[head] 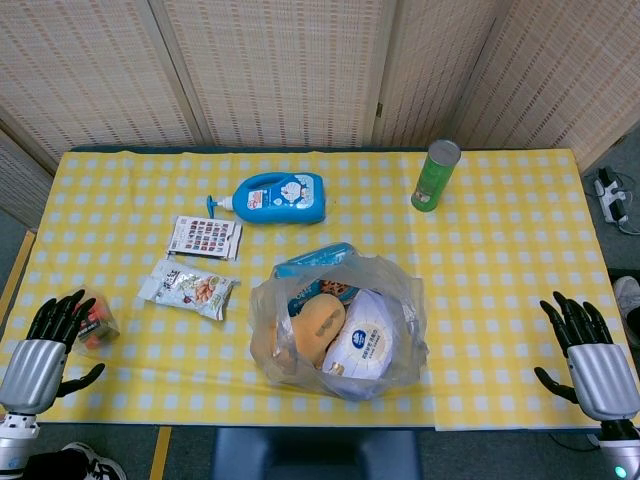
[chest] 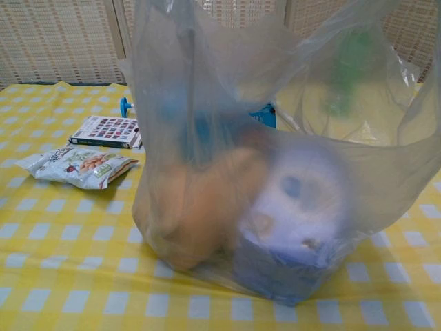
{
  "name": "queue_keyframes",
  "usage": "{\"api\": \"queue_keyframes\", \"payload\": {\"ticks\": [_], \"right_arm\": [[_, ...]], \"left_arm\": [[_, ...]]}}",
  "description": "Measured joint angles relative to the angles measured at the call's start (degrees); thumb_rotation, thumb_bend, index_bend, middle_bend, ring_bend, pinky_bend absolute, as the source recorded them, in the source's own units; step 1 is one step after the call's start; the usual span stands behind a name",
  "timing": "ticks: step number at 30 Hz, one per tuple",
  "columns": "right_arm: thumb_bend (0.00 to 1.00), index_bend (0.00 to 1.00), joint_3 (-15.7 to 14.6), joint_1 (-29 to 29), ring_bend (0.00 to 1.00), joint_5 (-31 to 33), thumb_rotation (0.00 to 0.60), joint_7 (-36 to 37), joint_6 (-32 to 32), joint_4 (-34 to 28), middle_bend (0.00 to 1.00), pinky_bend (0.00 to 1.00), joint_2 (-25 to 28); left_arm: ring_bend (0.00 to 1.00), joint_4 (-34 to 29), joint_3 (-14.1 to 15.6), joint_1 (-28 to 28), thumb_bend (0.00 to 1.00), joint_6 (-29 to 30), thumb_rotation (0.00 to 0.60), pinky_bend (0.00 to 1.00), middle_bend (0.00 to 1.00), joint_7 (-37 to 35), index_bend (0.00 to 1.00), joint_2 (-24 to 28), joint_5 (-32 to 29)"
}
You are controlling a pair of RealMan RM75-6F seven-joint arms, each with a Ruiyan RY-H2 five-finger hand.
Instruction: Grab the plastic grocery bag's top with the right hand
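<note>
One clear plastic bag [head: 338,325] sits near the front edge of the table [head: 500,250], its mouth open upward and its film crumpled around the goods inside. From the head view an orange packet [head: 318,330], a round white packet with a blue mark [head: 362,345] and a blue packet [head: 315,262] poking out at the back can be made out; in the chest view the bag [chest: 275,138] fills most of the frame and its contents are only blurred orange, white and blue shapes behind the film. The right hand [head: 592,355] rests at the table's front right corner, well apart from the bag, fingers spread and holding nothing; its arm is cut off by the frame's edge. The left hand [head: 45,350] lies at the front left corner, fingers likewise apart, just beside a small clear packet with red inside [head: 97,325]; whether it touches the packet cannot be told. Behind the bag lie a snack packet [head: 188,288], a flat printed card [head: 205,238] and a blue bottle on its side [head: 272,198]. A green can [head: 436,175] stands upright further back on the right.
</note>
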Motion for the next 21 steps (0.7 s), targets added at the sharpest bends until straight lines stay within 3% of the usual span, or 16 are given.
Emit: {"api": "queue_keyframes", "payload": {"ticks": [13,21], "right_arm": [[0.25,0.00,-0.3,-0.1,0.00,-1.1,0.600,2.7,0.5,0.4,0.00,0.00,0.3],[0.25,0.00,-1.5,3.3,0.00,-6.8,0.600,17.1,-1.5,2.6,0.00,0.00,1.0]], "left_arm": [[0.06,0.2,-0.2,-0.5,0.22,-0.6,0.600,0.00,0.05,-0.1,0.00,-0.3,0.0],[0.06,-0.1,-0.3,0.0,0.22,0.2,0.600,0.00,0.05,0.1,0.00,0.0,-0.1]]}}
